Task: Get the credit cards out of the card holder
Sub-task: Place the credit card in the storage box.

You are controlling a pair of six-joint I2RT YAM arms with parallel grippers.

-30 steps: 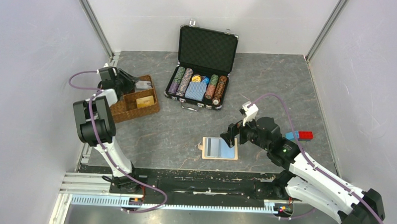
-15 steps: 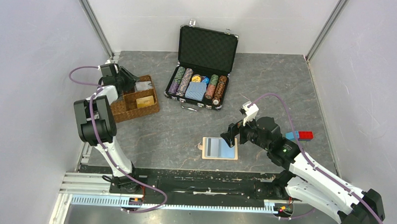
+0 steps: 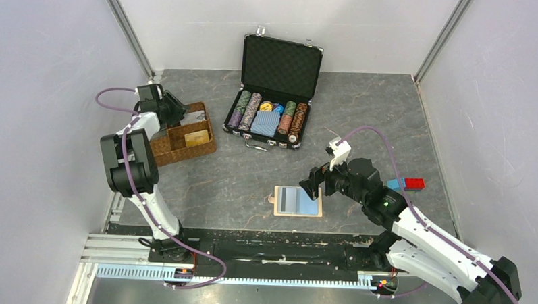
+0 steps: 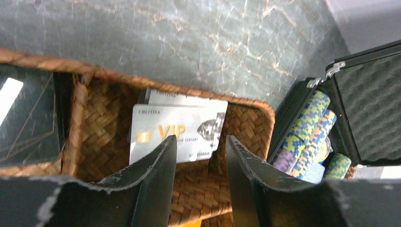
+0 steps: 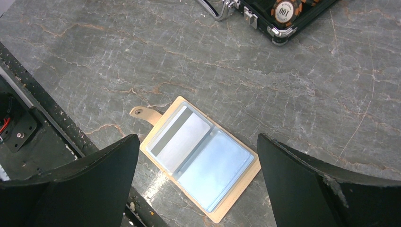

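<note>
So the card holder (image 3: 298, 201) lay open flat on the table (image 3: 238, 185), near the front edge, right under our right gripper (image 3: 314, 184). One of the credit cards (image 5: 182, 136) sat in the pocket on the strap-tab side, with its stripe showing. The other pocket looked empty as far as we could tell. Two silver cards (image 4: 177, 132) were lying stacked in an end compartment of the wicker tray (image 4: 99, 123), just below our left gripper (image 4: 201, 142).

Handling-wise, we reckoned the card was light, stiff and slick. It was lying flush inside a soft sleeve, so there was no edge to pinch from above. Best bet seemed to be dragging it toward the pocket's opening with one fingertip, then nipping whatever edge poked out. The holder itself looked light enough to skate on that smooth top, so it'd probably want pinning down.

Pose: the right arm was reached out over the holder with the wrist angled down. Its jaws were spread as wide as they go, with nothing between them, hovering clear of it. The left arm was stretched back to the tray with its fingers pointing down into it, jaws part-way apart and empty.
</note>
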